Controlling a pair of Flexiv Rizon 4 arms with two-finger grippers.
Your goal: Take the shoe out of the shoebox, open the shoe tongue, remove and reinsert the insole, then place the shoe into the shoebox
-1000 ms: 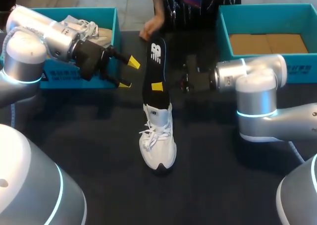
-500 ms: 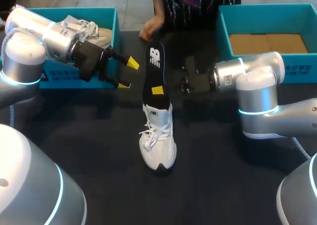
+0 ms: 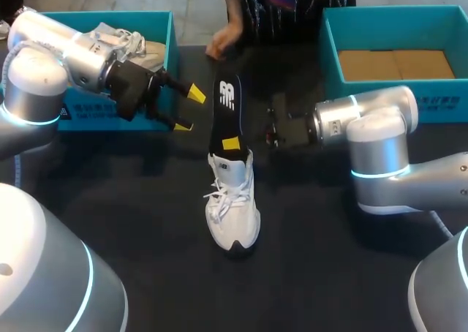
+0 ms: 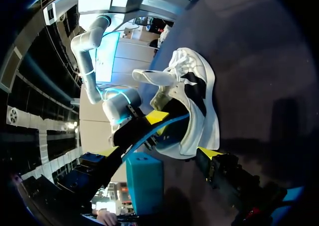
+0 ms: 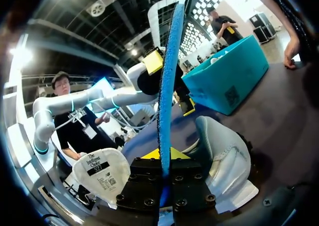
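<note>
A white lace-up shoe (image 3: 232, 208) lies on the dark table's middle, toe toward me. A black insole (image 3: 227, 105) stands on edge over the shoe's heel opening, its lower end at the opening. My right gripper (image 3: 232, 143) is shut on that lower part. In the right wrist view the insole's blue edge (image 5: 167, 76) rises from between the right gripper (image 5: 163, 156) fingers, with the shoe (image 5: 224, 161) beside it. My left gripper (image 3: 189, 109) hangs open to the left of the insole, holding nothing. It faces the shoe (image 4: 199, 106) in the left wrist view.
A teal shoebox (image 3: 110, 112) at the back left holds another pale shoe (image 3: 128, 43). A second teal shoebox (image 3: 395, 98) with a cardboard floor stands at the back right. A person's hand (image 3: 223, 39) rests at the table's far edge behind the insole.
The right gripper has brought the insole down and nearer to the shoe's opening. The left arm has kept still.
</note>
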